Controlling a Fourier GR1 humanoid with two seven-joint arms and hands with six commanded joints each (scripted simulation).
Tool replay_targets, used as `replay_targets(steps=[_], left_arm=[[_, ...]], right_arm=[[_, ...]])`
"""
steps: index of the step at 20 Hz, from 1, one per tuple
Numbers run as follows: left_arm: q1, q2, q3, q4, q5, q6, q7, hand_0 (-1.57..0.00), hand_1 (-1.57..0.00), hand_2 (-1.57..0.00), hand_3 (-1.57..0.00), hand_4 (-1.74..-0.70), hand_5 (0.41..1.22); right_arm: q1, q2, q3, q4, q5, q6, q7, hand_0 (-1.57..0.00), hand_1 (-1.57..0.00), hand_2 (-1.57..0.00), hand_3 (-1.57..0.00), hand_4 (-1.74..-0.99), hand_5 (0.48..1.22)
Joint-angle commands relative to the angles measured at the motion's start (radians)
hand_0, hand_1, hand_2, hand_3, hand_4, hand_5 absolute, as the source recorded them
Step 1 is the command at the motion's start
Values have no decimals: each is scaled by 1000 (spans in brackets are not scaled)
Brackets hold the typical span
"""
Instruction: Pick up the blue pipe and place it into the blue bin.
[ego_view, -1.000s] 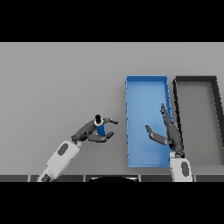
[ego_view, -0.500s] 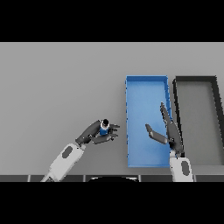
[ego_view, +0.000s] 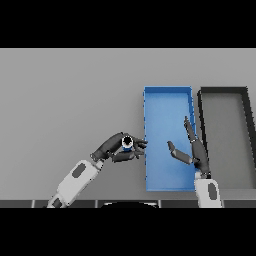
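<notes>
The blue pipe (ego_view: 127, 144) is a short blue tube seen end-on, with a pale rim and a dark bore. My left hand (ego_view: 116, 148) is shut on it, fingers and thumb curled round it, just left of the blue bin (ego_view: 168, 99). The pipe hangs above the grey table, close to the bin's left wall. The bin is a long blue tray lying right of centre. My right hand (ego_view: 194, 150) is open, held over the bin's right side with its fingers straight and thumb spread.
A dark grey bin (ego_view: 223, 92) of the same shape stands directly right of the blue one, their walls nearly touching. The grey table (ego_view: 65, 100) stretches to the left and back.
My left hand has carried the pipe to the right, toward the blue bin's left wall, and the pipe has tilted so its open end faces up. The right hand has stayed still.
</notes>
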Motion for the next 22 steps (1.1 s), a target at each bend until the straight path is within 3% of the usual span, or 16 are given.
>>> replay_targets(steps=[1,8,13,15,17,22], left_arm=[[0,8,-1,-13,3,-3,15,-1558,-1560,-1561,-1445,-1724,1216],[0,12,-17,-41,12,-20,58,-1568,-1569,-1569,-1443,-1729,1219],[-4,15,-10,-26,5,-19,62,-1570,-1570,-1570,-1442,-1730,1220],[-4,16,-8,-28,2,-20,53,-1570,-1571,-1571,-1438,-1731,1220],[-6,11,-8,-25,6,-25,54,-1571,-1571,-1571,-1438,-1731,1221],[-8,18,-11,-41,3,-29,62,-1571,-1571,-1571,-1440,-1731,1221]], right_arm=[[-1,-1,-2,2,-6,4,0,1,1,1,1,-1215,639],[33,8,-4,-10,-2,-10,-5,1,1,1,1,-1174,629],[58,32,-8,-19,-8,-32,0,1,1,1,1,-1207,619],[66,25,-11,-29,-26,-14,-34,1,1,1,1,-1191,619],[69,12,-5,-90,-115,63,-45,1,1,1,1,-1197,604],[-12,-126,13,-253,-321,235,141,1,1,1,1,-1250,532]])
